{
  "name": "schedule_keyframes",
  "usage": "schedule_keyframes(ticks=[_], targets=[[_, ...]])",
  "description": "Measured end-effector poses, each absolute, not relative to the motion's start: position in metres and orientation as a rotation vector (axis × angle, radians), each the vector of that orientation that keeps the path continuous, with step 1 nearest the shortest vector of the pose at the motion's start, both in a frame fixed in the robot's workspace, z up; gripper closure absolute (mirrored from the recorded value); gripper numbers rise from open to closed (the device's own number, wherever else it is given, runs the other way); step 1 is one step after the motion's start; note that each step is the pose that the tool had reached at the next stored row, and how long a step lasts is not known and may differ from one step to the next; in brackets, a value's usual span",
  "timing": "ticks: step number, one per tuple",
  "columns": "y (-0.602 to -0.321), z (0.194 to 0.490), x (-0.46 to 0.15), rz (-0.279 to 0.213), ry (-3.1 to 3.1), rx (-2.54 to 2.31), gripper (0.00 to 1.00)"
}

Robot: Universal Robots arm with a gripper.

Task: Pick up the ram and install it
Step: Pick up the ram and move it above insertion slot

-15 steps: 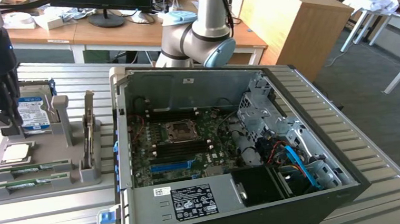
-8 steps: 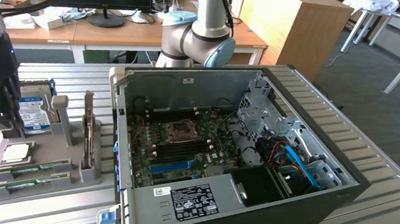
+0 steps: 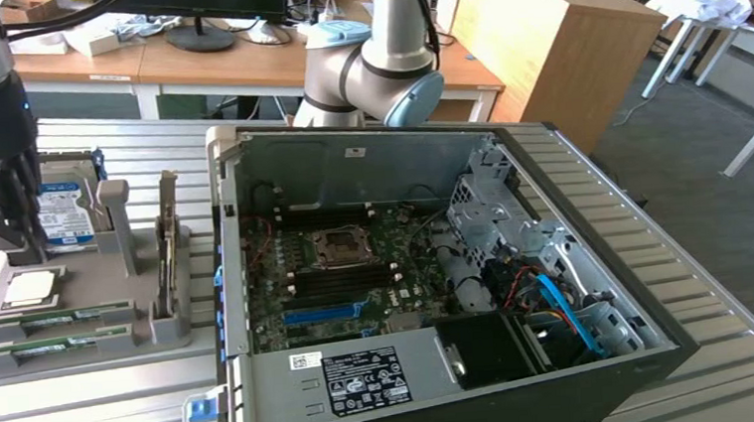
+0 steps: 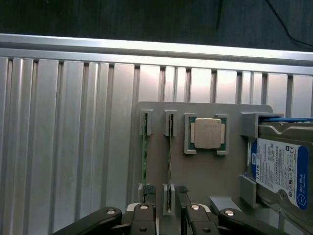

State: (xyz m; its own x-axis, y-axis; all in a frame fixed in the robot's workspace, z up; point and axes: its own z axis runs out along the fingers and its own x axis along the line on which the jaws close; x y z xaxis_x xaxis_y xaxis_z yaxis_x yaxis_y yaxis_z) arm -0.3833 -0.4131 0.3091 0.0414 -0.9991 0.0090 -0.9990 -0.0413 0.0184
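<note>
Two ram sticks, thin green boards, stand on edge in slots of a grey holder (image 3: 88, 356); they are the ram (image 3: 59, 318) and a second ram (image 3: 52, 344). In the wrist view the same two appear as one ram (image 4: 169, 161) and the other ram (image 4: 145, 161) beside it. My black gripper (image 3: 8, 242) hangs over the holder at the exterior view's left. Its fingers are open, and in the wrist view the gripper (image 4: 165, 192) straddles the near end of one stick without holding anything.
A silver processor (image 4: 207, 133) and a blue-labelled hard drive (image 4: 281, 171) share the holder. The open computer case (image 3: 236, 281), with its motherboard (image 3: 342, 273), lies at the centre of the slatted metal table (image 3: 732, 345). The arm's base (image 3: 381, 66) stands behind the case.
</note>
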Motion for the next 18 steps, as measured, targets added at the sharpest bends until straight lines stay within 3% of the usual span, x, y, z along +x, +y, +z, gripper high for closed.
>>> schedule_keyframes(ticks=[18], targets=[[-0.413,0.293,-0.383,-0.010,-2.161,2.253,0.70]])
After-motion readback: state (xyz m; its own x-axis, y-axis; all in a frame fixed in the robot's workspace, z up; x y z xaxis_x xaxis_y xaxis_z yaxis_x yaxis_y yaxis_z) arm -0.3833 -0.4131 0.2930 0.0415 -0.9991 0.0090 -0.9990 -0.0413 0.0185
